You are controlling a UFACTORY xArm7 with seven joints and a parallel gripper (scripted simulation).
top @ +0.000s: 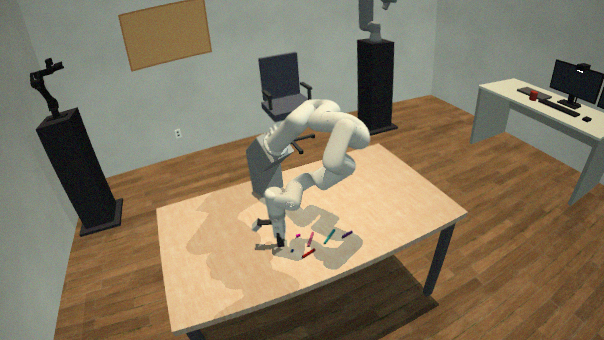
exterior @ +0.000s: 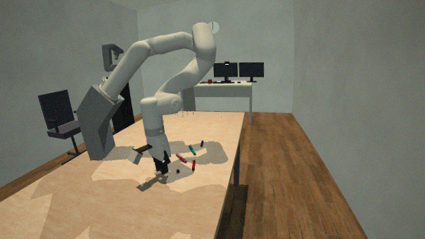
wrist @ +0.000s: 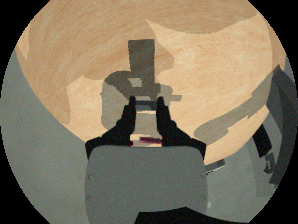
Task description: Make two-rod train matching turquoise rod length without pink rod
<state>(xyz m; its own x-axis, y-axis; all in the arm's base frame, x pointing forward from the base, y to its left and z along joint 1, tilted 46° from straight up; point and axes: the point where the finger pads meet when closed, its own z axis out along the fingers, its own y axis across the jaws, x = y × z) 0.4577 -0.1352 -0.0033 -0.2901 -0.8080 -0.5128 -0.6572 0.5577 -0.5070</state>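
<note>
My gripper (top: 280, 243) (exterior: 163, 171) (wrist: 146, 104) is low over the table, left of the rods in the top view. It is shut on the grey rod (wrist: 146, 105), which spans between the fingertips; the top and exterior views do not show that rod clearly. The red rod (top: 308, 253) (exterior: 193, 165) lies nearest the table's front edge. The turquoise rod (top: 329, 236) (exterior: 192, 150) lies beyond the pink rod (top: 310, 239) (exterior: 181, 157). No rods are seen end to end.
The small blue rod (top: 292, 250) (exterior: 178, 171) lies between gripper and red rod. The magenta rod (top: 298, 235) lies behind it. The purple rod (top: 347, 234) (exterior: 202, 143) lies farthest right in the top view. Arm shadows cross the table (top: 400, 200).
</note>
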